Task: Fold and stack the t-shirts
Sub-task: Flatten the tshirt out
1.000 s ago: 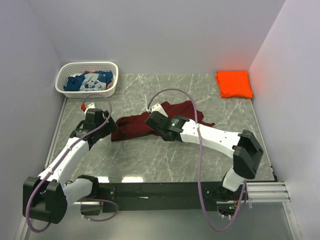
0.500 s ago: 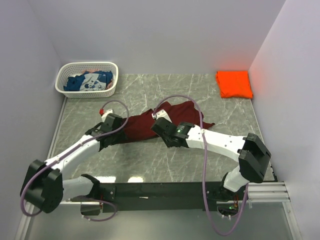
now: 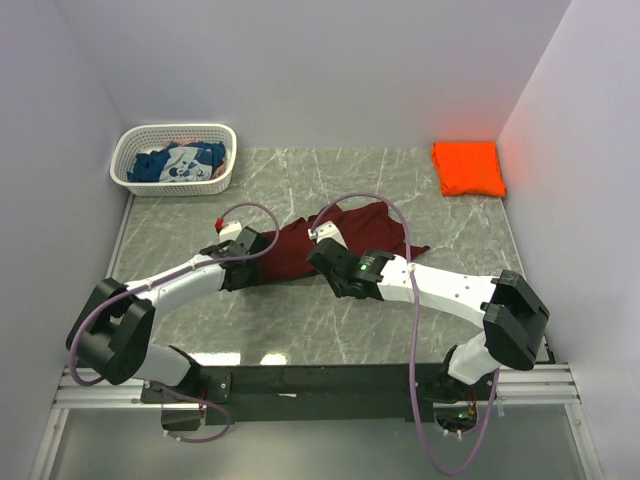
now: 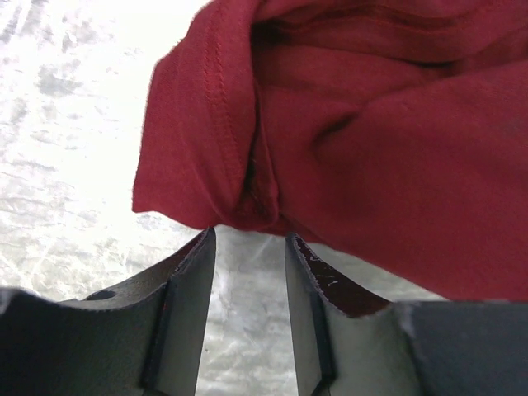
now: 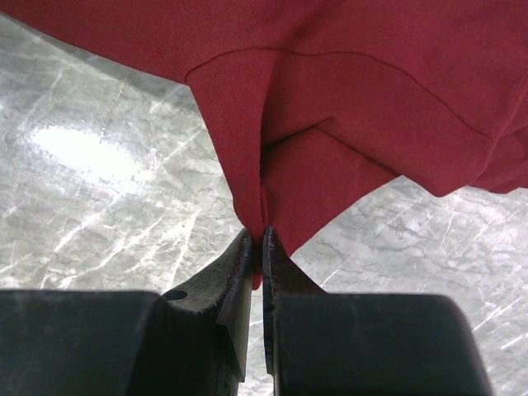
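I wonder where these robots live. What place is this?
Probably a robot test booth, not a home: plain pale walls box in a grey marble-patterned table, two white-and-black robot arms are bolted at its edge, handling a dark maroon cloth t-shirt.

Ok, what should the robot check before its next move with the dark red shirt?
1. Right claw pinching the maroon shirt: ok.
2. Left claw gripping the shirt's edge: not ok; the cloth sits right at its tips.
3. Maroon shirt lying flat: not ok, it is bunched.
4. Orange shirt folded in the far right corner: ok.
5. Blue shirt out of the basket: not ok, it is inside.
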